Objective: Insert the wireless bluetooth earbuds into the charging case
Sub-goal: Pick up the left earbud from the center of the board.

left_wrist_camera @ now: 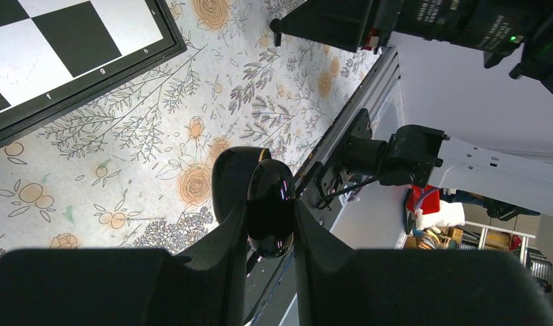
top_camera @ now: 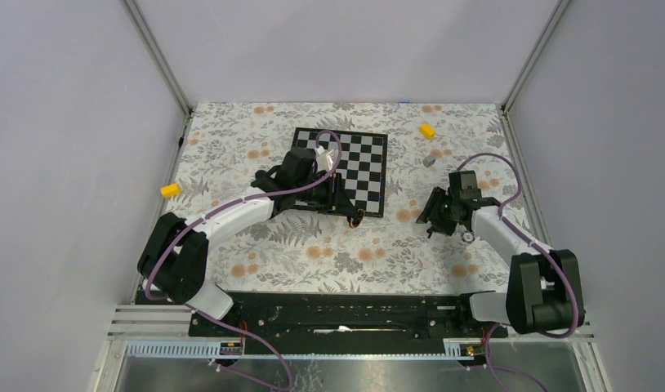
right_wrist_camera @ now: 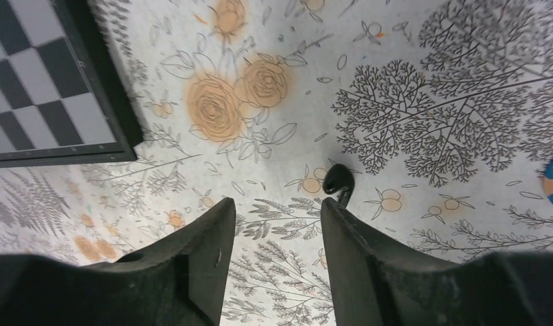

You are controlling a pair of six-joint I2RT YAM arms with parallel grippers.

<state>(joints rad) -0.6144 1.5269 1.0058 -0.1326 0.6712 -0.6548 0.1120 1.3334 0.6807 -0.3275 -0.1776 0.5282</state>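
Over tablecloth | left gripper pinching charging case | right gripper parted, earbud at fingertip

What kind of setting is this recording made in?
Most likely a robotics lab test cell: plain grey walls enclose a floral-covered table, the left arm and right arm are bolted to its near rail, and a chessboard serves as prop.

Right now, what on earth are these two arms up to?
The left gripper is clamped on a small black charging case near the chessboard. The right gripper hangs open over the flowered tablecloth, with one tiny black earbud lying just past its fingertip. Neither gripper holds an earbud.
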